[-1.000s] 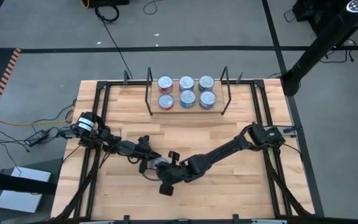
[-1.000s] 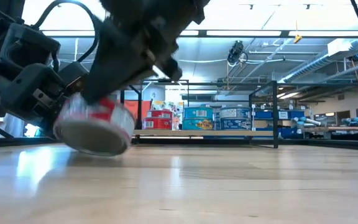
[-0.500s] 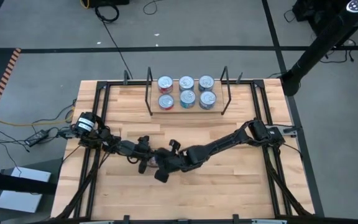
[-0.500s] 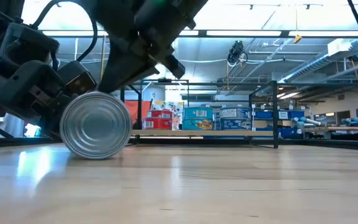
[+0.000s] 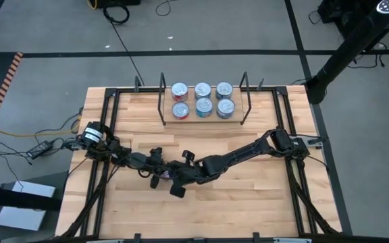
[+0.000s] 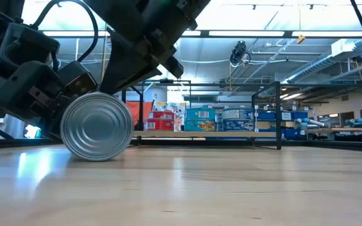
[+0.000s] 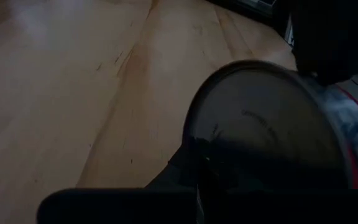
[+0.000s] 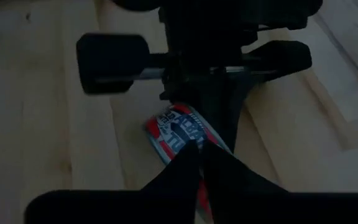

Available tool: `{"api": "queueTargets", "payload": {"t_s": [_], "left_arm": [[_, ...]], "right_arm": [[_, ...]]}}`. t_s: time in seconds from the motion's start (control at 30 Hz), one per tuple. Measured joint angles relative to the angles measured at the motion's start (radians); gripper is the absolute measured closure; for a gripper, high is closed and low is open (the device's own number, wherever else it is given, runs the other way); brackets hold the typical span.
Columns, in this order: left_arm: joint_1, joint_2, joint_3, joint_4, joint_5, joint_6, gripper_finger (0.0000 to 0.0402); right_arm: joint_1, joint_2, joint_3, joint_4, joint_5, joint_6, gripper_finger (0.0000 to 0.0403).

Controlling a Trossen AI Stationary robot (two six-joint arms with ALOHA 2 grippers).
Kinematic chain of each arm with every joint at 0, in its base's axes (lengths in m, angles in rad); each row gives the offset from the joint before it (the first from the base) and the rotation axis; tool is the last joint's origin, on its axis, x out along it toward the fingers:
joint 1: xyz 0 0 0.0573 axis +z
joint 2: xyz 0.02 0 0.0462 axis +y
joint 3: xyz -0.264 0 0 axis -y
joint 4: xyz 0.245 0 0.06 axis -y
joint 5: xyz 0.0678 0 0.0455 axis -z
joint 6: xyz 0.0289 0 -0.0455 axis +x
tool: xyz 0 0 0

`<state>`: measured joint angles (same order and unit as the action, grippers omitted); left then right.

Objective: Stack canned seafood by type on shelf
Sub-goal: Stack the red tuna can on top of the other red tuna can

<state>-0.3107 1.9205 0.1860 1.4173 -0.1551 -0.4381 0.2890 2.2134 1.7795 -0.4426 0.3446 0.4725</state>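
Observation:
A red-labelled can [image 6: 96,126] lies on its side on the table, one silver flat face toward the near edge. It is also in the left wrist view [image 7: 260,124] and the right wrist view [image 8: 180,134]. My left gripper [image 5: 157,175] is shut, low on the can's left. My right gripper [image 8: 199,163] is shut and comes down over the can from the right. The shelf [image 5: 203,119] stands at the far middle. On it are several cans [image 5: 202,99] in two rows, red-labelled at the left and blue-labelled to their right. My left gripper has its shut fingertips [image 7: 194,177] against the can's far flat face near the rim [image 7: 205,146], coming about level from the table's left. The can lies on its side beside them. My right gripper lays its shut fingertips [image 8: 185,167] on the can's red-labelled side wall [image 8: 173,138], slanting down from the right. Whether they press it, I cannot tell.
Black frame rails [image 5: 108,115] run along the table's left and right sides. The shelf's two upright wire ends [image 5: 162,101] flank its cans. Bare wood lies between the shelf and the grippers, and along the near edge.
The can was tilted a second ago, with its red label toward the near edge. It has tipped onto its side and now shows its silver flat face there. My right gripper has shifted toward the far edge and the left gripper. The can has stood still for the last half second.

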Motion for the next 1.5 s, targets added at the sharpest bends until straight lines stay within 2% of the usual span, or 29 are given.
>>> {"api": "queueTargets", "payload": {"t_s": [0.2,0.4,0.57,0.77,0.93,1.07,1.2,1.5], "left_arm": [[0.0,0.0,-0.008,0.001,0.0,-0.001,0.0399],[0.0,-0.001,-0.011,0.002,0.0,-0.008,0.0399],[0.0,-0.001,-0.011,0.002,-0.003,-0.01,0.0399],[0.0,-0.001,-0.011,0.002,-0.003,-0.011,0.0399],[0.0,-0.001,-0.011,0.004,-0.004,-0.012,0.0399],[0.0,-0.001,-0.01,0.003,-0.005,-0.013,0.0399],[0.0,-0.001,-0.01,0.004,-0.005,-0.014,0.0399],[0.0,0.0,-0.01,0.006,-0.006,-0.018,0.0399]], "right_arm": [[0.001,-0.064,-0.001,-0.008,-0.026,-0.141,0.03],[-0.011,-0.068,-0.001,-0.023,-0.153,-0.27,0.0209],[-0.038,-0.068,0.0,-0.055,-0.147,-0.319,0.0144],[-0.076,-0.052,0.001,-0.078,-0.209,-0.365,0.01],[-0.076,-0.01,0.0,-0.09,-0.245,-0.395,0.0099],[-0.067,-0.003,0.0,-0.093,-0.229,-0.395,0.0114],[-0.067,-0.004,0.0,-0.066,-0.195,-0.39,0.0144],[-0.077,0.012,0.0,-0.068,-0.25,-0.403,0.0215]]}}
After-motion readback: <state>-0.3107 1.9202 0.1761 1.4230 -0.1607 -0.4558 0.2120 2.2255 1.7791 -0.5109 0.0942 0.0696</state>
